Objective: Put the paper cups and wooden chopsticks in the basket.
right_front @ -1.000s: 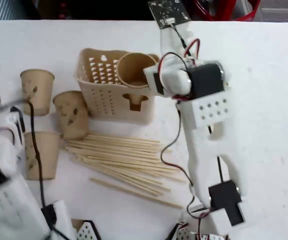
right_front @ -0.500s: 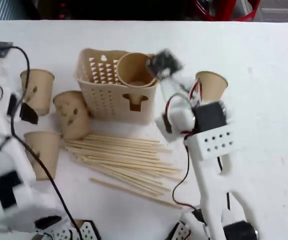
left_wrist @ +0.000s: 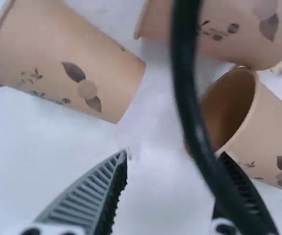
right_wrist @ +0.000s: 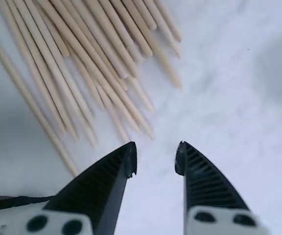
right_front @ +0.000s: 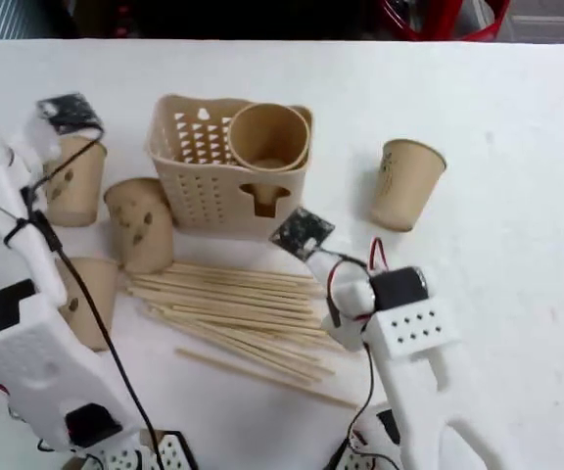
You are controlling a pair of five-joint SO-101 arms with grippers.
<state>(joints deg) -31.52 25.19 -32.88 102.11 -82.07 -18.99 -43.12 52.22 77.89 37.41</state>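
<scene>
A beige perforated basket point(right_front: 213, 176) stands mid-table with one paper cup point(right_front: 267, 137) inside it. Another cup point(right_front: 406, 183) stands alone to its right. Three cups point(right_front: 71, 181) point(right_front: 140, 223) point(right_front: 91, 299) cluster to its left. Wooden chopsticks point(right_front: 243, 313) lie in a loose pile in front of the basket. My right gripper point(right_wrist: 155, 159) is open just above the table beside the chopsticks' point(right_wrist: 97, 63) ends, holding nothing. My left gripper point(left_wrist: 174, 157) is open, low between the left cups point(left_wrist: 62, 73) point(left_wrist: 244, 127), with a third cup point(left_wrist: 229, 29) beyond.
The left arm point(right_front: 27, 323) stretches along the table's left side, its black cable point(left_wrist: 190, 98) crossing the wrist view. The right arm point(right_front: 409, 343) stands at the front right. White table point(right_front: 517, 147) lies bare to the right of the lone cup.
The right arm has drawn back from above the basket and come down at the chopsticks' right ends. The left arm has swung forward to the cups on the left.
</scene>
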